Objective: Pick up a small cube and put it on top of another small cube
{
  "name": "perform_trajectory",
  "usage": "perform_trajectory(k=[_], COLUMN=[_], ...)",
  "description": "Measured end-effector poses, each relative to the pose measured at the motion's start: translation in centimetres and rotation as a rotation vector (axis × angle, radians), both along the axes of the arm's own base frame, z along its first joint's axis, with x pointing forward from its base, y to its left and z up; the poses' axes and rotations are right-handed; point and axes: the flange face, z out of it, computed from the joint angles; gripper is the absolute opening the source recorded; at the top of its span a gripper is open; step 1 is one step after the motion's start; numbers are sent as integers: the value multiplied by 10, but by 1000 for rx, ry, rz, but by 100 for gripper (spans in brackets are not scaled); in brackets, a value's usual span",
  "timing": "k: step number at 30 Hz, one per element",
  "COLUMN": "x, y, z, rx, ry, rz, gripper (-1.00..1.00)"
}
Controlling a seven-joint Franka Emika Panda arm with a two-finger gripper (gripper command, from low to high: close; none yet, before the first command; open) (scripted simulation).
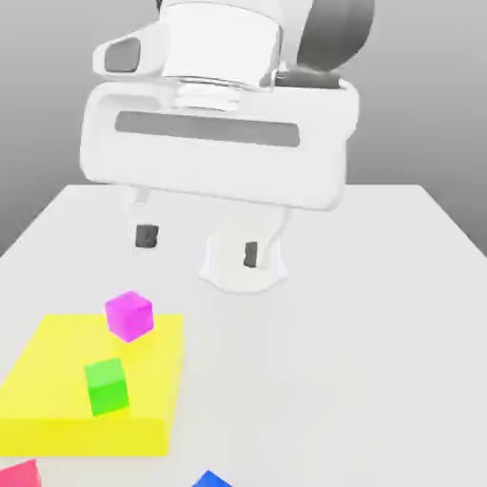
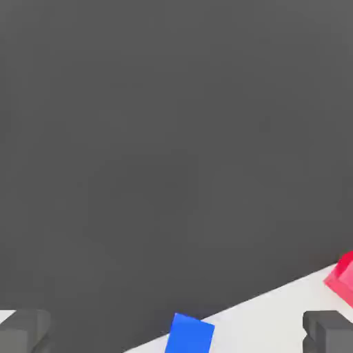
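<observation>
- While the dark-tipped fingers (image 1: 199, 245) of the white arm (image 1: 224, 143) hang above the pale table (image 1: 314, 380), they stand wide open and hold nothing.
- Close to the near edge of the exterior view, the small bright blue cube (image 1: 211, 480) is partly cut off, right of the flat yellow block (image 1: 147, 435).
- On that block sit a small magenta-pink cube (image 1: 129, 316) and a small green cube (image 1: 107, 387), apart from each other.
- At the exterior view's lower left is a small red cube (image 1: 19, 475), also partly cut off.
</observation>
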Motion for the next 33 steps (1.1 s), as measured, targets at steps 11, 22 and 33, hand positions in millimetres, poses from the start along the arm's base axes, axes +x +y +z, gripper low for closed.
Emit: perform_trajectory(k=[11, 22, 33], x=[5, 2, -34], y=[-8, -8, -50], z=[-192, -276, -181], rx=[127, 145, 104], ry=[236, 262, 268], rz=[-203, -229, -295], gripper=[0, -100, -100])
